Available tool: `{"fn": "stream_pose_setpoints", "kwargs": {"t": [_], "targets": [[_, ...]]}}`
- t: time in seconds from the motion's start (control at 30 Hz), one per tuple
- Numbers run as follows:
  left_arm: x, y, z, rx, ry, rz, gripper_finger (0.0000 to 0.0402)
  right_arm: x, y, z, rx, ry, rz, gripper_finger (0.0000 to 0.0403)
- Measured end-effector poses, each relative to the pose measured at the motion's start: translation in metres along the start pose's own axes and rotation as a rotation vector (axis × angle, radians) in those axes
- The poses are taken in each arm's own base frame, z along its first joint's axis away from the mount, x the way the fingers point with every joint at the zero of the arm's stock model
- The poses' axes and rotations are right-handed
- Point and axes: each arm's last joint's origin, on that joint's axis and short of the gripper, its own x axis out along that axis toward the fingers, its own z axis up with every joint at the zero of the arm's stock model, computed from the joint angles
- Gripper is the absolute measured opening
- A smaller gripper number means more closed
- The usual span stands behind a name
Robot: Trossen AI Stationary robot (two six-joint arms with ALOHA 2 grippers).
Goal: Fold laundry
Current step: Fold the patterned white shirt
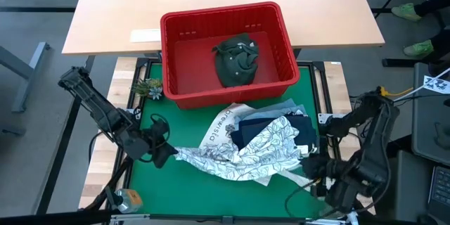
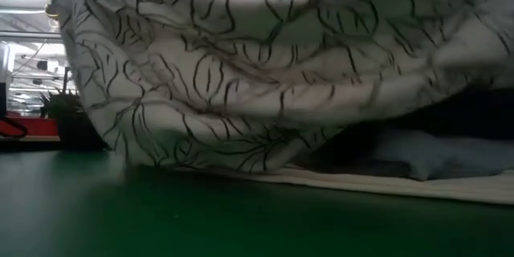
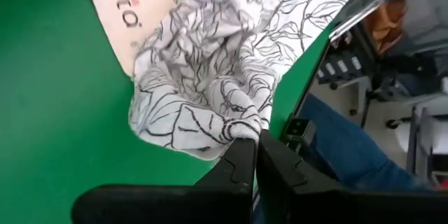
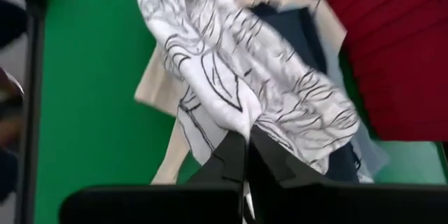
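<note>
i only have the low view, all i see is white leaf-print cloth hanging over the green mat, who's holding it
Observer: Both arms. The left end effector is shut on one edge of the leaf-print garment.
Operator: and the right one
Observer: The right end effector is shut on the opposite edge, so the garment spans between them.
Operator: whats the dark stuff under it
Observer: A navy garment with a light blue garment behind it, piled on a cream tote bag.
Operator: anything already in the basket
Observer: Yes, a dark olive garment lies bunched in the red basket.
</note>
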Motion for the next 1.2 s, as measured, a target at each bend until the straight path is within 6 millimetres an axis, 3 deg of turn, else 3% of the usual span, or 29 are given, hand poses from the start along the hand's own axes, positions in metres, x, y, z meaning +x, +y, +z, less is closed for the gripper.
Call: {"fn": "stream_pose_setpoints", "kwargs": {"t": [0.37, 0.53, 0.8, 1.0, 1.2], "targets": [[-0.039, 0.012, 0.020, -0.039, -0.198, -0.085, 0.0000, -0.036, -0.054, -0.001, 0.139, -0.202, 0.048, 0.0003], [-0.044, 0.011, 0.021, -0.060, -0.195, -0.129, 0.0000, -0.040, -0.060, -0.003, 0.155, -0.180, 0.091, 0.0004], [-0.022, -0.014, -0.004, -0.029, 0.024, -0.229, 0.0000, -0.031, -0.031, 0.000, 0.221, 0.005, 0.256, 0.0005], [0.007, -0.032, -0.043, -0.024, 0.193, -0.221, 0.0000, -0.016, 0.005, 0.004, 0.205, 0.147, 0.352, 0.0005], [0.038, -0.032, -0.092, -0.097, 0.358, -0.072, 0.0000, 0.007, 0.039, 0.000, 0.165, 0.340, 0.379, 0.0005]]}}
